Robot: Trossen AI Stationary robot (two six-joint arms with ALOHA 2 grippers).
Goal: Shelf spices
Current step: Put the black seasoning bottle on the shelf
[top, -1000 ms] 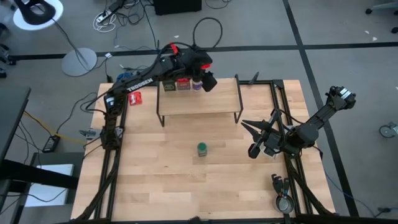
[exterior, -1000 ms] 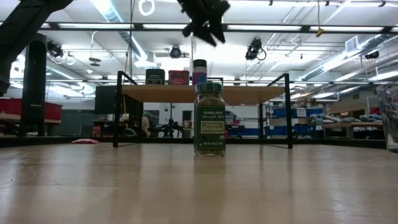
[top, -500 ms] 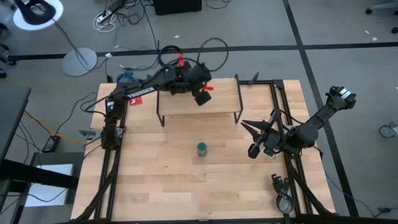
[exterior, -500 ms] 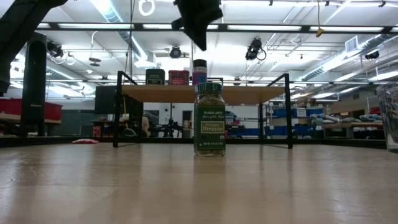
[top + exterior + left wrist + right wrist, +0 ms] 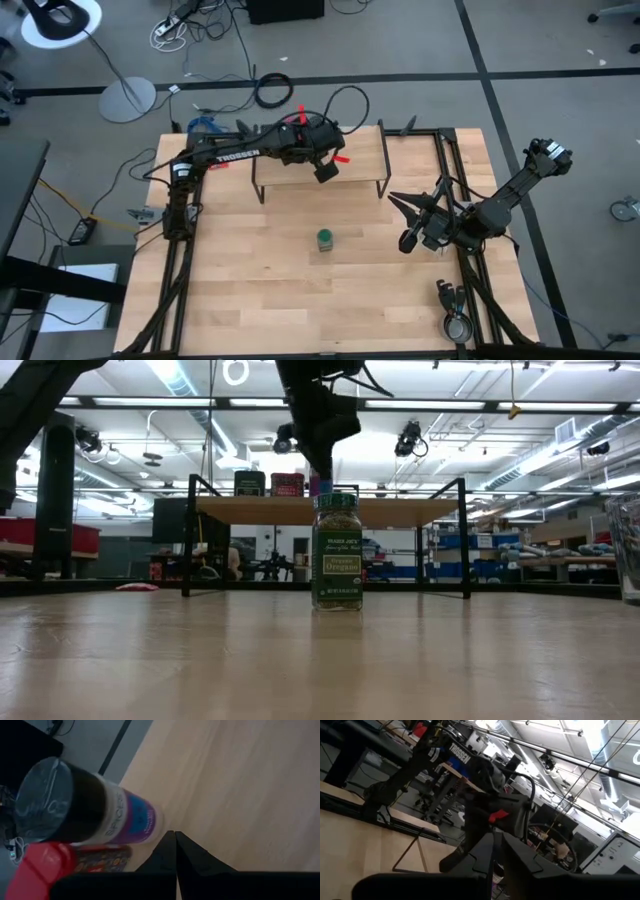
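The green jar (image 5: 325, 239) (image 5: 338, 550) stands upright on the table, in front of the shelf (image 5: 355, 160) (image 5: 400, 510). On the shelf's plank stand the dark olive tin (image 5: 249, 483), the red tin (image 5: 287, 484) (image 5: 40, 870) and the dark-capped, blue-labelled jar (image 5: 85, 805). My left gripper (image 5: 327, 172) (image 5: 326, 472) (image 5: 175, 836) is shut, empty, and hangs over the shelf, tipped downward beside that jar. In the high view its arm hides the tins and the jar. My right gripper (image 5: 395, 200) (image 5: 495, 837) waits shut at the table's right side.
A flat red-and-white packet (image 5: 215, 164) (image 5: 135, 587) lies at the table's far left, beside the shelf. A small metal object (image 5: 457, 325) sits at the near right corner. The black frame rails (image 5: 180, 260) run along both table sides.
My left gripper has come from the shelf's far edge toward the table's near edge and down, tipping further downward, and its fingers have shut on nothing. The spices on the shelf and the green jar have stayed in place.
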